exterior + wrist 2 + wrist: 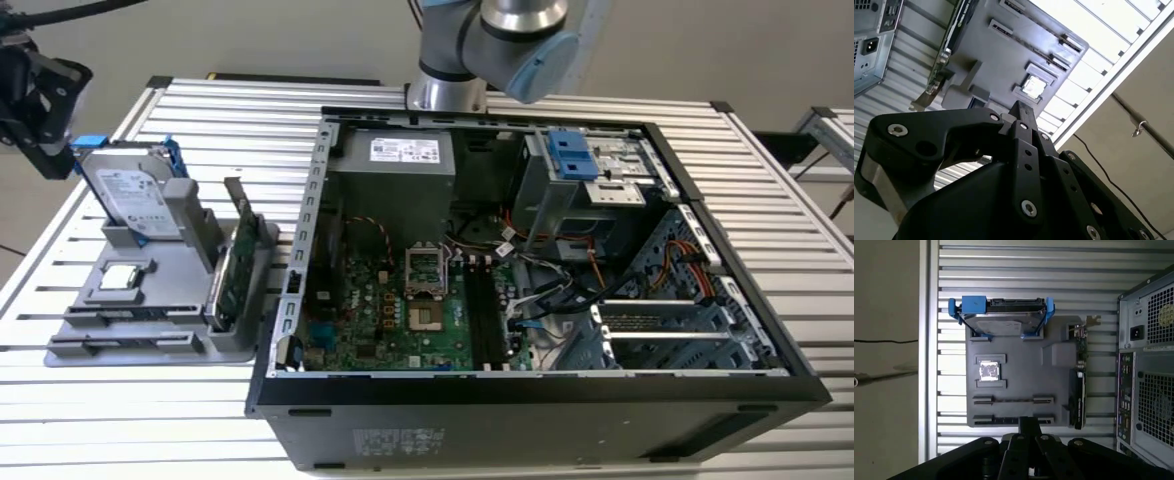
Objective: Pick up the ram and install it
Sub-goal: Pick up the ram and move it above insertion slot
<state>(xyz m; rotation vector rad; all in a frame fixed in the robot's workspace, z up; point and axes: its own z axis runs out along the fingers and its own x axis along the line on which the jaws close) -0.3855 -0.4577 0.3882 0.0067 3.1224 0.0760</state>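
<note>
**While the ram sits in its tray, the pincer hangs clenched above**

As both wrist views show, the pincer [1029, 424] is clenched on nothing, high over the grey tray [1019, 375] at the exterior view's left of the desk [240, 120]. The ram [1004, 418] lies below it, apparently on edge in the tray's outermost slot, opposite the hard drive [1004, 322], with its long axis parallel to that drive. It shows as a thin dark strip, chips hidden. Rightward stand the green expansion card [1078, 390] and the open computer case [534, 400], whose memory slots [483, 310] look unfilled.
</note>
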